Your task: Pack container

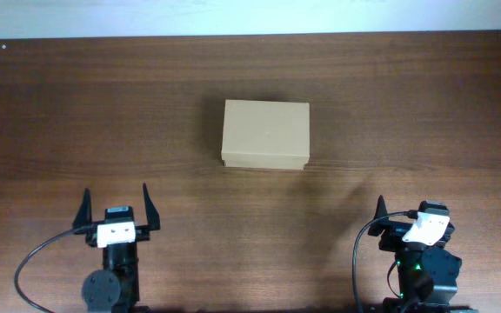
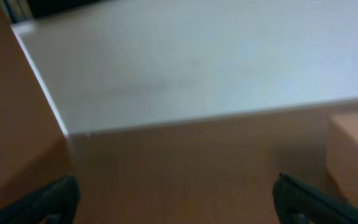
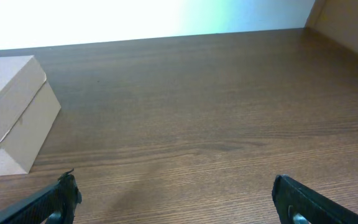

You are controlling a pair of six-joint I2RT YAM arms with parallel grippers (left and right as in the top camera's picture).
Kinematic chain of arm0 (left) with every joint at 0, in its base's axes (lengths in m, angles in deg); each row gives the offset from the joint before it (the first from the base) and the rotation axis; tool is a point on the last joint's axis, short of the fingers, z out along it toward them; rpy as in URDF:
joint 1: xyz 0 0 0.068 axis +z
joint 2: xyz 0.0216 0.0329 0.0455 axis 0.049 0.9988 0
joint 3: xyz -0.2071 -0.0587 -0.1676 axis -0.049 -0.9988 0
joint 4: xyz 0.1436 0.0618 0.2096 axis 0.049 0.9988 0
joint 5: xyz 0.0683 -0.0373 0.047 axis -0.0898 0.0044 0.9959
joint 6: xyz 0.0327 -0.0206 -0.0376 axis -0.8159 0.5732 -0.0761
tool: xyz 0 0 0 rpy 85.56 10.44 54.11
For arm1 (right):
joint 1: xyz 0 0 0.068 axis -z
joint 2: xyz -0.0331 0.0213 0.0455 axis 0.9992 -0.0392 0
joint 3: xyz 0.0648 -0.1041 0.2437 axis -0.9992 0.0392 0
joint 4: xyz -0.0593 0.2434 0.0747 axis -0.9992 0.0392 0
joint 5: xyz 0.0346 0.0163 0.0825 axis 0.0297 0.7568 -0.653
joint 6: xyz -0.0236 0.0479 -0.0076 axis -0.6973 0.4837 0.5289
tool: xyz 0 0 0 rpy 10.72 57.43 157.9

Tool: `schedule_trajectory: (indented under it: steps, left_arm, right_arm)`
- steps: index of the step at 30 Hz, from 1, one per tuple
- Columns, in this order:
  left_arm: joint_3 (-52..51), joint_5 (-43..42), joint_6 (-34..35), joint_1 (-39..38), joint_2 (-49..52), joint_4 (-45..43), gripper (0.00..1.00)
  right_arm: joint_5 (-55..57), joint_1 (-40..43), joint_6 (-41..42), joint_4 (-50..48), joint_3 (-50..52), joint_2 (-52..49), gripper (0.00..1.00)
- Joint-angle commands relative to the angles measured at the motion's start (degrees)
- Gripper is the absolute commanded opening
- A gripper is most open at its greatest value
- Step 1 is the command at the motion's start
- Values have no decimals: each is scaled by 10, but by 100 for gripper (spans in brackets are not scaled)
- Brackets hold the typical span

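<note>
The container [image 1: 265, 134] lies flat on the worktop [image 1: 76, 113], lid closed, near the middle of the surface and toward its far edge. Nothing rests on it or touches it.

Left fingers [image 1: 150, 211]: located at the near edge of the worktop, left side. Both fingers are spread wide in a V with nothing between them. The container lies ahead of them and off to their right, well apart. In the left wrist view (heavily blurred) the two fingertips sit at the bottom corners, and a tan shape at the right edge appears to be the container [image 2: 353, 155].

Right fingers [image 3: 309, 202]: located at the near edge of the worktop, right side. In the right wrist view both tips stand far apart over bare wood, holding nothing. The container [image 3: 14, 106] appears at the left edge of that view, beyond the left-hand tip and clear of it. In the overhead view the container lies ahead of these fingers and off to their left, well apart.

The container sits between the two arms' lines, ahead of both.
</note>
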State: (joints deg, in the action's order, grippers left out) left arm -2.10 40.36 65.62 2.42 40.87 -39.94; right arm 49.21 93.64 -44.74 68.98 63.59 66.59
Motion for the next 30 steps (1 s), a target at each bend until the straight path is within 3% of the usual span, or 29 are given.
schedule_trajectory:
  steps: [1, 3, 30]
  left_arm:
    - [-5, 2, -7, -2, -5, 37, 99]
    - [-5, 2, -7, -2, -5, 69, 99]
    - [-4, 2, -7, -2, -4, 66, 99]
  right_arm:
    - [-3, -3, 6, -2, 5, 5, 99]
    - [-3, -3, 6, -2, 5, 5, 99]
    - [-3, -3, 6, -2, 5, 5, 99]
